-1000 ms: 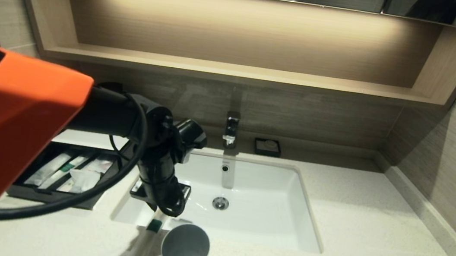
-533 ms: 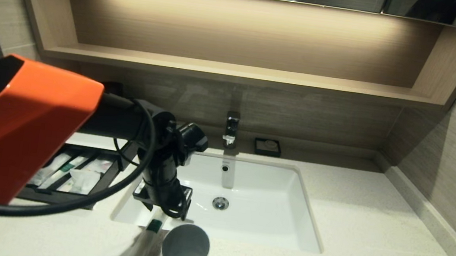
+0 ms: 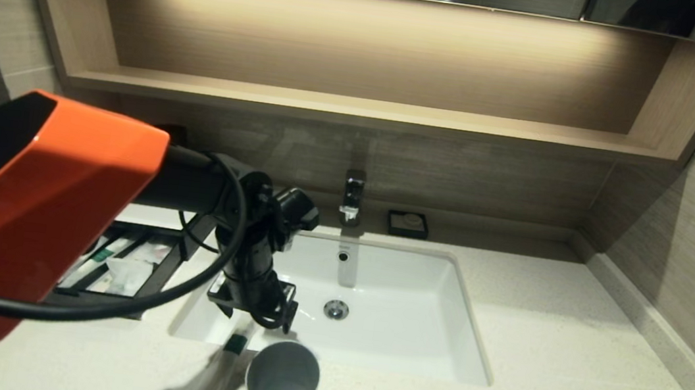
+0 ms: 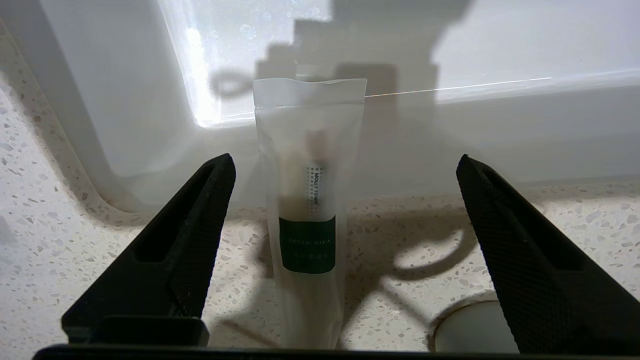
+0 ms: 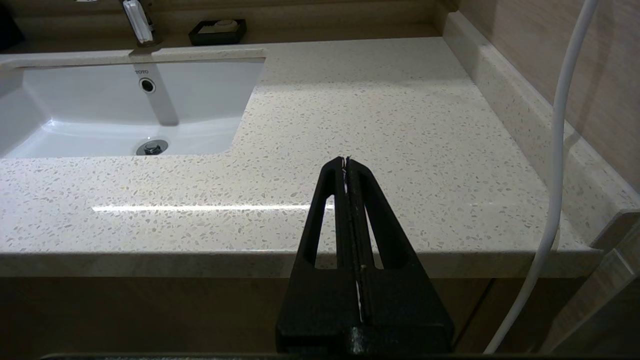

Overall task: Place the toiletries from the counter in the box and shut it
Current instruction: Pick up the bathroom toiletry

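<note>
A slim clear-white packet with a green band (image 4: 306, 200) lies on the speckled counter (image 3: 534, 350) at the sink's front-left corner, its far end overhanging the basin (image 3: 395, 293). It also shows in the head view (image 3: 234, 342). My left gripper (image 4: 344, 160) is open just above it, one finger on each side, the packet nearer one finger (image 4: 200, 225); in the head view the gripper (image 3: 247, 319) hangs over the sink edge. The black box (image 3: 95, 304) stands at the left with its drawer open, white packets inside. My right gripper (image 5: 346, 165) is shut and empty off the counter's front edge.
A grey metal cup (image 3: 283, 379) stands on the counter close beside the packet and the left gripper; its rim shows in the left wrist view (image 4: 475, 335). A faucet (image 3: 352, 197) and a small black soap dish (image 3: 407, 223) sit behind the sink. A white cable (image 5: 560, 150) hangs at right.
My left arm has shifted a little to the right and the gripper has come slightly lower and nearer the packet. The packet, cup and box have not moved.
</note>
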`<state>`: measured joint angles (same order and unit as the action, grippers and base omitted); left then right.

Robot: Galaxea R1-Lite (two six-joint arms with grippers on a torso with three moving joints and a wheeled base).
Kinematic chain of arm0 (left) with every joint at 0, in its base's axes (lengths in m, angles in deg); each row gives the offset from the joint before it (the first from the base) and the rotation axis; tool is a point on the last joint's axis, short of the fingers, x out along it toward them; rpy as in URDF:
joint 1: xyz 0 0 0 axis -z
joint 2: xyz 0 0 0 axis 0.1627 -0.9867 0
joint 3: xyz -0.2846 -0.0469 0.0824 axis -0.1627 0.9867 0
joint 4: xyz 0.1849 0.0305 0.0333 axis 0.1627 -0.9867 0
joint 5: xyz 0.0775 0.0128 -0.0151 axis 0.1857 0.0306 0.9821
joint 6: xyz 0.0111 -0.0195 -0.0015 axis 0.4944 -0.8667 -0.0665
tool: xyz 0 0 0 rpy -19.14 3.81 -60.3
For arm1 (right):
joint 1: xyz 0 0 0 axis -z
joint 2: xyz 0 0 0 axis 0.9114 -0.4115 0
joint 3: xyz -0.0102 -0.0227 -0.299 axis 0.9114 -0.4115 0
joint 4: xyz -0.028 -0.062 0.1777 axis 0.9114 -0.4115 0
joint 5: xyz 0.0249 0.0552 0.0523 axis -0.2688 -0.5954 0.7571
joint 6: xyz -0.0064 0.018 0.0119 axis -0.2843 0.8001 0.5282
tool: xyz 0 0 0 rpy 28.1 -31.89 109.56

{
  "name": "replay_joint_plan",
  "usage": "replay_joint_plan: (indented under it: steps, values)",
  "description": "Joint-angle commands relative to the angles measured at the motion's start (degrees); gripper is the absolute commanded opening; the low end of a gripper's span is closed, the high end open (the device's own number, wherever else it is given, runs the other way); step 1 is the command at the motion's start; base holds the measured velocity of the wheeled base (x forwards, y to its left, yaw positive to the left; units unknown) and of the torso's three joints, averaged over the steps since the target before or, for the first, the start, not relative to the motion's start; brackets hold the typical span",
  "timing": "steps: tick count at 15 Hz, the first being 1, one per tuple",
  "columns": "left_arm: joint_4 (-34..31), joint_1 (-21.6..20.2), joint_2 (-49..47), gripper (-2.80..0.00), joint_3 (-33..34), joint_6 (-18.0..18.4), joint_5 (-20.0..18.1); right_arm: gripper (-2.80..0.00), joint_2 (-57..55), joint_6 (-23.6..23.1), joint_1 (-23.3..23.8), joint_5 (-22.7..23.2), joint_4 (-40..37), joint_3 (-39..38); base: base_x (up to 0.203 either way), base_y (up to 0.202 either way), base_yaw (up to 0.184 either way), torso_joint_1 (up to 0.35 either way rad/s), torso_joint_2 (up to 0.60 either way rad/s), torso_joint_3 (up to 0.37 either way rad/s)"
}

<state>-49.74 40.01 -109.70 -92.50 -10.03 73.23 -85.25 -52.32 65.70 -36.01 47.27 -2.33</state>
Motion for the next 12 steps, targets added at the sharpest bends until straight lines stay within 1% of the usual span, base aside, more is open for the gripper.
replay_joint_plan:
  steps: [1,12]
  values:
    - [-0.25,-0.32,-0.57,0.00,-0.04,-0.09,0.05,-2.80,-0.09,0.03,0.00,-0.02,-0.04,0.00,0.000,0.000,0.000,0.000,0.00,0.000]
    - [-0.07,-1.20,-1.63,0.00,-0.04,-0.16,0.05,-2.80,-0.09,0.03,0.00,0.05,0.04,0.00,0.000,0.000,0.000,0.000,0.00,0.000]
